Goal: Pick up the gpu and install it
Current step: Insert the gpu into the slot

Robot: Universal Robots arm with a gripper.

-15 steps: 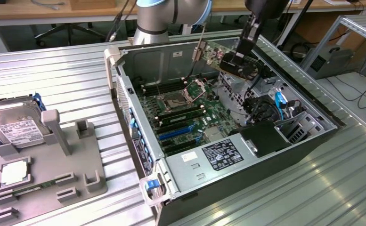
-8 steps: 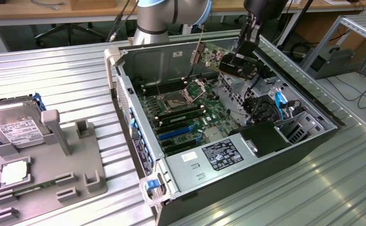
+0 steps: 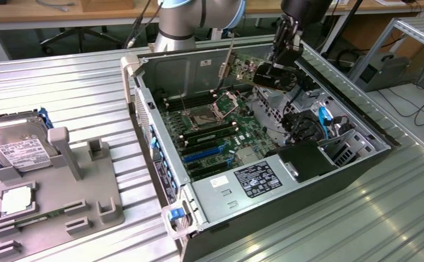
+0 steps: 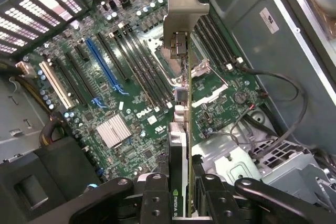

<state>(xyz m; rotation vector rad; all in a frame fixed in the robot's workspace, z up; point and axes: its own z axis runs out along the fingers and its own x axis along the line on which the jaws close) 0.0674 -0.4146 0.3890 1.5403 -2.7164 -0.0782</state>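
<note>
Above the far end of the open computer case (image 3: 359,117), which lies on its side on the ribbed metal counter (image 3: 73,87), my end effector (image 4: 181,201) is clamped narrow on the gpu (image 4: 179,145). I hold it by one end, edge-on, with its silver bracket (image 4: 184,17) at the end away from me. The card hangs clear of the motherboard (image 4: 137,115) and touches nothing. It sits over the processor-socket and memory-slot area, not over the blue expansion slot (image 4: 103,65) nearer the middle of the board.

As I judge it, this step is all alignment. The card's long edge does not look parallel to the slot, so my wrist needs squaring to the slot's line. The bracket should face the case wall that has the openings. I would keep the card level along its length, so neither end meets the slot first. A straight, slow descent suits a part this thin, as a slanted push could bend it or scrape the board. The loose black cables (image 4: 283,85) beside the socket are the thing to stay clear of.
</note>
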